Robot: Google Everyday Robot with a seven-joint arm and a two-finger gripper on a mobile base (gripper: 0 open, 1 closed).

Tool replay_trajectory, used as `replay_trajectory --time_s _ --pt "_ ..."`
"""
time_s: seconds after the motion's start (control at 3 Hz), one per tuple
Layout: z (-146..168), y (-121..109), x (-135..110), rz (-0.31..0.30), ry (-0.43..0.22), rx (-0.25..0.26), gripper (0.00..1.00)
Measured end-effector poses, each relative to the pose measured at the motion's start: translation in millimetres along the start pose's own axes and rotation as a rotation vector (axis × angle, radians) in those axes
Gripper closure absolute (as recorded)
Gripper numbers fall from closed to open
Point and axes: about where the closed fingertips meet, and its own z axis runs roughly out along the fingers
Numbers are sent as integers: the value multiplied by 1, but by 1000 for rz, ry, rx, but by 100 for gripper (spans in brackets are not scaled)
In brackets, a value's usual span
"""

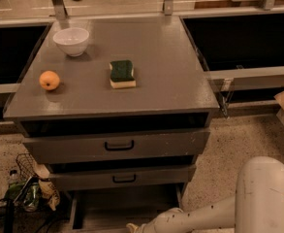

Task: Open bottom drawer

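The grey cabinet [117,101] has three drawers. The widest drawer front [117,146] and the mid-sized front [122,178] each carry a black loop handle and look shut. Below them the bottom drawer [124,205] stands pulled out: I see its inner floor and side walls, while its front and handle lie below the picture's edge. My white arm [199,217] reaches in from the lower right. My gripper [132,227] is at the bottom edge, at the front of the bottom drawer, mostly cut off.
On the cabinet top are a white bowl [71,41], an orange [49,80] and a green-and-yellow sponge [121,74]. A wire basket with bottles and cables [23,191] sits on the floor to the left. Dark openings flank the cabinet on both sides.
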Motion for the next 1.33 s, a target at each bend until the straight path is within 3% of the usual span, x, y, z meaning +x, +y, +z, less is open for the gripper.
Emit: replay_trajectory --time_s 0.67,1.33 --pt "0 -37 18 31 25 64 0" --pt "5 -38 21 32 41 53 0"
